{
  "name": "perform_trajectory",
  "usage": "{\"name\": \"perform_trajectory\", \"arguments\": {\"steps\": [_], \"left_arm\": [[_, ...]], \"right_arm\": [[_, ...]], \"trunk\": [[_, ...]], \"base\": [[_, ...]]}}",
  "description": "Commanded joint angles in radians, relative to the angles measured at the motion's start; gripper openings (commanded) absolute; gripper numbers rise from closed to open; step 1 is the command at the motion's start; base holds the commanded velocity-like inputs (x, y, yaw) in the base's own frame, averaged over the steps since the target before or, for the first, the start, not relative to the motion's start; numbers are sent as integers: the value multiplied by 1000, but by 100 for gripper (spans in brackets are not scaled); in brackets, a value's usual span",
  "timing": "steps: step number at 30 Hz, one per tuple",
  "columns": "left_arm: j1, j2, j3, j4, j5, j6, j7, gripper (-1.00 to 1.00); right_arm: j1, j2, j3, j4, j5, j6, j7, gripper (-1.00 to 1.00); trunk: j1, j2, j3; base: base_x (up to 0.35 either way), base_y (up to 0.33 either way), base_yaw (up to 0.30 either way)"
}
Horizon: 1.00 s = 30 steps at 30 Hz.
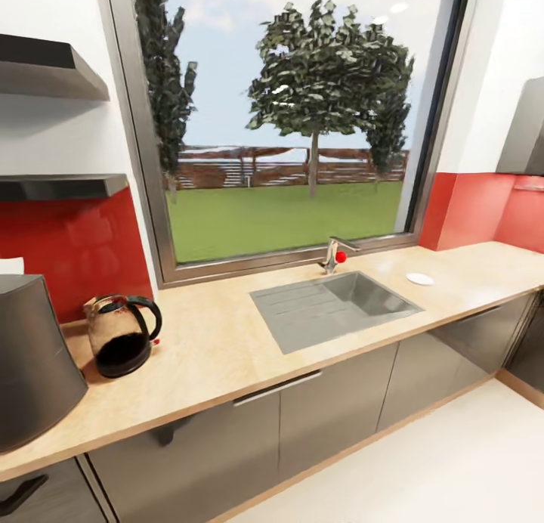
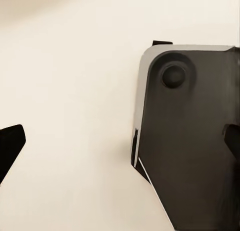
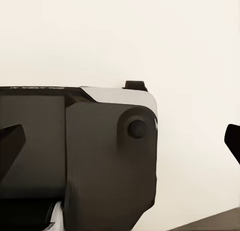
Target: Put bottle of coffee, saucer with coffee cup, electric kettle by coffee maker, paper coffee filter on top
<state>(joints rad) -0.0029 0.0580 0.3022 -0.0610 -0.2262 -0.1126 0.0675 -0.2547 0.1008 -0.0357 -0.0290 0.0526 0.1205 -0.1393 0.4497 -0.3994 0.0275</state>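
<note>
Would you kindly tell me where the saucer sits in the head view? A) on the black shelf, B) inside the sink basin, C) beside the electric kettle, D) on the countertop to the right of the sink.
D: the saucer lies flat on the countertop just right of the sink, far from the electric kettle.

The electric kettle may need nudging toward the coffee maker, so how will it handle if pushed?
The electric kettle looks like glass, so probably fragile and slick. Its wide dark base suggests sliding over the countertop rather than tipping.
</note>
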Motion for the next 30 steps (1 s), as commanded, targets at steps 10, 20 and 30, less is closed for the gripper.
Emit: {"name": "perform_trajectory", "arguments": {"steps": [10,20,30], "left_arm": [[-1,-21,8,4,-10,-2,-7,100],[0,-44,2,7,-15,-2,-6,100],[-1,-54,3,3,-13,-2,-2,100]], "right_arm": [[0,1,-6,-2,5,7,-2,100],[0,-1,-6,-3,3,7,-2,100],[0,-1,-9,-3,3,5,-2,100]], "trunk": [[0,-1,0],[0,-1,-3],[0,-1,-4]], "base": [[0,0,-292],[133,-145,-251],[176,-232,-40]]}}
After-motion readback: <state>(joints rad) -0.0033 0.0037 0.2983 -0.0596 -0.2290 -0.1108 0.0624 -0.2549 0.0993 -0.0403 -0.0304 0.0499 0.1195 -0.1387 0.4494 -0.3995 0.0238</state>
